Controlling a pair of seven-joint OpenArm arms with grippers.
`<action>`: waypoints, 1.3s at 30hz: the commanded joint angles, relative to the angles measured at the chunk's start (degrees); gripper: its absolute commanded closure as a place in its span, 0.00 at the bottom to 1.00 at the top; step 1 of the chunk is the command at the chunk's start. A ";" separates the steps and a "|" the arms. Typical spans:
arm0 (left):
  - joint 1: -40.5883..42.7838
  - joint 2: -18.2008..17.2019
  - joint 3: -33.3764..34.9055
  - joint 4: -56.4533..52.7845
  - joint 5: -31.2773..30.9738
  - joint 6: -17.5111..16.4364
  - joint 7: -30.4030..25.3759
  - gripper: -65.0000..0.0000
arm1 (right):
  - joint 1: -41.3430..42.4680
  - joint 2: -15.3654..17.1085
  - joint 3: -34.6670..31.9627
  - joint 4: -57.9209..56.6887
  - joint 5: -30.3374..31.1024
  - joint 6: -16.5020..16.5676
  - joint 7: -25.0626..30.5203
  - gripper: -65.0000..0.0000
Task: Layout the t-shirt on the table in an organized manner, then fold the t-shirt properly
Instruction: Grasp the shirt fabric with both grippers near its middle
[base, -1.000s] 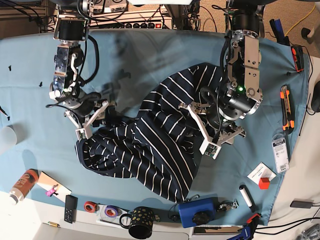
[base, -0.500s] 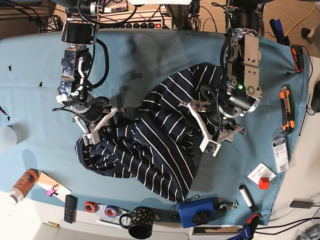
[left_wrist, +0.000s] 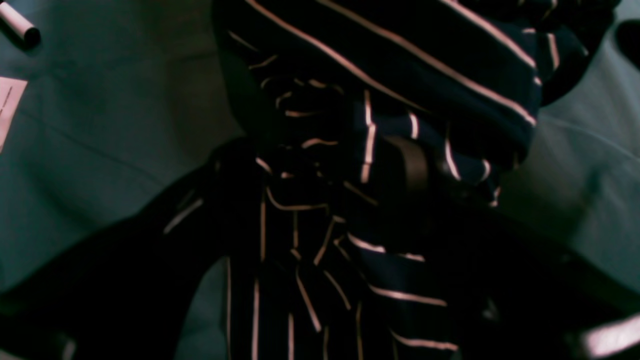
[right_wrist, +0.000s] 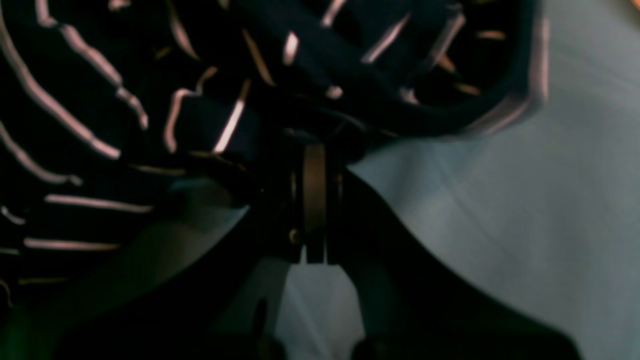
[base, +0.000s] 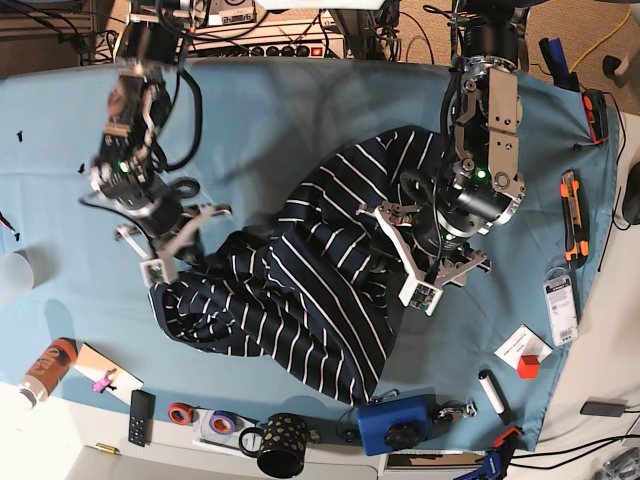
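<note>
The t-shirt (base: 300, 280), dark navy with thin white stripes, lies crumpled in the middle of the teal table (base: 300, 110). My right gripper (base: 158, 266) is at the shirt's left edge, shut on a pinch of cloth. In the right wrist view the right gripper (right_wrist: 314, 150) has its jaws pressed together, with t-shirt (right_wrist: 100, 100) folds bunched at the tips. My left gripper (base: 395, 256) stands open over the shirt's right side. In the left wrist view its dark fingers (left_wrist: 125, 250) spread wide around rumpled t-shirt (left_wrist: 380, 75) cloth.
Along the near edge stand a black mug (base: 280, 445), a blue box (base: 395, 425), tape rolls (base: 180, 412), a remote (base: 142, 415) and a bottle (base: 45, 370). At the right lie a marker (base: 492, 392), a card (base: 525, 350) and an orange knife (base: 570, 215).
My right gripper has shut on the shirt's left edge and risen a little. The left arm has hardly moved and stays open.
</note>
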 joint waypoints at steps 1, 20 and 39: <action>-1.01 0.15 -0.11 1.11 -0.39 -0.02 -1.44 0.45 | -0.02 0.35 0.85 2.43 0.44 0.02 1.46 1.00; 1.38 0.15 -0.07 1.11 -0.39 -0.02 -2.89 0.45 | -7.04 3.30 10.19 6.93 6.64 2.99 1.92 0.67; 1.51 0.15 -0.07 1.09 -0.42 -0.04 -3.43 0.45 | 4.39 3.15 0.00 -12.90 13.05 3.04 -0.31 0.66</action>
